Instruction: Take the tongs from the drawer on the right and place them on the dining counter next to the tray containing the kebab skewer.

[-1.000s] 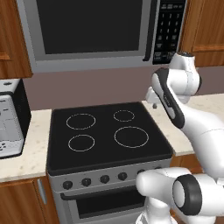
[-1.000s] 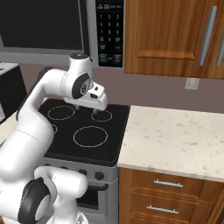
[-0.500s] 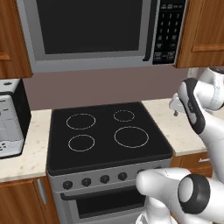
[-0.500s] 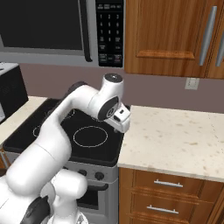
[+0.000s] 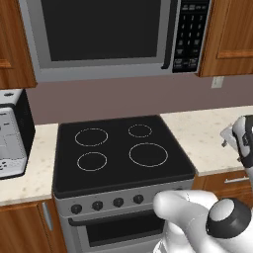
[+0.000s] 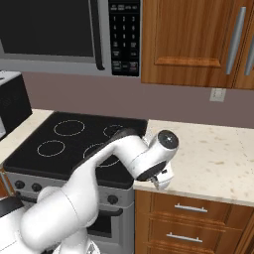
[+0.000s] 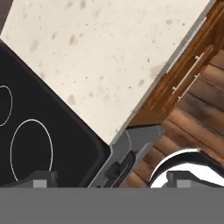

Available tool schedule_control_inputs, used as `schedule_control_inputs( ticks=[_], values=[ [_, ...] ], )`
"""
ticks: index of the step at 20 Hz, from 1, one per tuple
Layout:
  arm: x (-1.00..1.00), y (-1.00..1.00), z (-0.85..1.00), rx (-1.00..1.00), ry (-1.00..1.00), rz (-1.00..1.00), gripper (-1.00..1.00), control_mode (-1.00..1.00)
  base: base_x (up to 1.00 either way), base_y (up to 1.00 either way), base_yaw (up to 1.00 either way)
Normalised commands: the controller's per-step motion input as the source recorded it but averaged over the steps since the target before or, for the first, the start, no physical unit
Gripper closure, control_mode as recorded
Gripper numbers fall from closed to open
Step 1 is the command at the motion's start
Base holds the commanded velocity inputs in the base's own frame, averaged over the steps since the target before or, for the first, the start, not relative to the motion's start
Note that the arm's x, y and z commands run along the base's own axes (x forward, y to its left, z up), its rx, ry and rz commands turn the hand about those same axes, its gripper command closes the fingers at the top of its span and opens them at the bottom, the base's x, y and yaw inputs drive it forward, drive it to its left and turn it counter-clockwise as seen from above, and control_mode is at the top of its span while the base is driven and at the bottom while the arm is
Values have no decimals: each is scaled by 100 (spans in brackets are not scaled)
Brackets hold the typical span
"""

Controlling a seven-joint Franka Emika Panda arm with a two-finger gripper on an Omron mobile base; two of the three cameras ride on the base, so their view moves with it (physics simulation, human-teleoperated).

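My gripper hangs open and empty at the front edge of the beige counter, just right of the black stove. In the hand view the gripper points down past the counter's edge, its dark fingertips wide apart. The top wooden drawer with a silver bar handle lies shut right below it. It also appears as the drawer at the upper right of the hand view. The tongs are hidden. The dining counter, tray and kebab skewer are out of view.
A microwave hangs over the stove. A coffee machine stands on the left counter. Tall wooden cabinet doors hang above the right counter. A second drawer lies under the top one. The hand is at the right edge.
The arm has swung right from above the stove to the front edge of the counter beside it and has dropped lower. The jaws stay open.
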Motion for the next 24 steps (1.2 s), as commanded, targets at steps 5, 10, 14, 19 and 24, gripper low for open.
schedule_control_inputs(
  ticks=[5, 10, 14, 19, 24],
  values=[
    [-51, -87, -81, 22, -13, -41, -100, -100, 0, 0, 0],
    [-59, -79, -73, 13, -25, -38, -100, -100, 0, 0, 0],
    [-33, -67, -61, 2, -36, -35, -100, -100, 0, 0, 0],
    [-1, -55, -44, 4, -32, -25, -100, -100, 0, 0, 0],
    [9, -15, -29, 5, -21, -14, -100, -100, 0, 0, 0]
  ],
)
